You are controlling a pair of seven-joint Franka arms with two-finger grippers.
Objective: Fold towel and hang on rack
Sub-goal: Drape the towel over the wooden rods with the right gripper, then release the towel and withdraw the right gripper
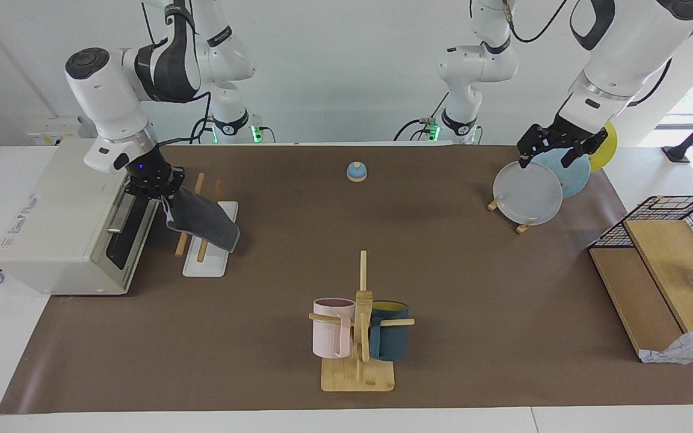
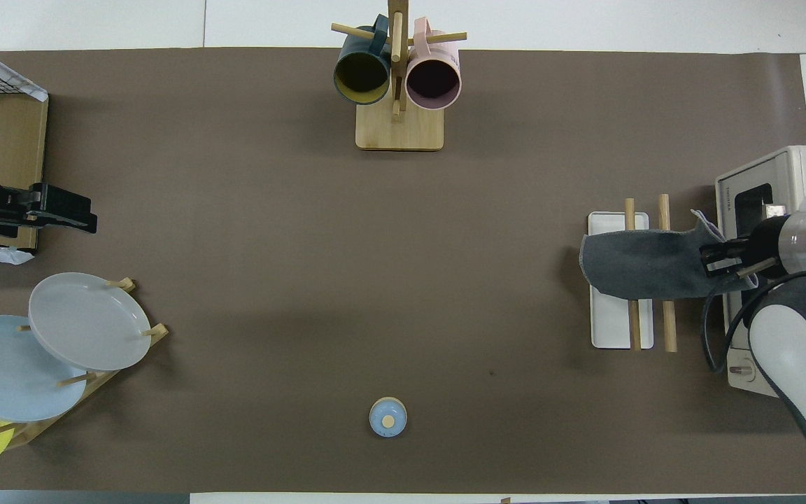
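One floppy towel draped over your rack, right gripper fingers pinching its edge; left gripper waits, fingers spread.

even, bright, diffuse indoor light fills both views, with a blown-out window glare at the facing view's upper corner past the left arm's end, only soft short shadows on the brown table mat beneath the mug stand, and focus sharp throughout.
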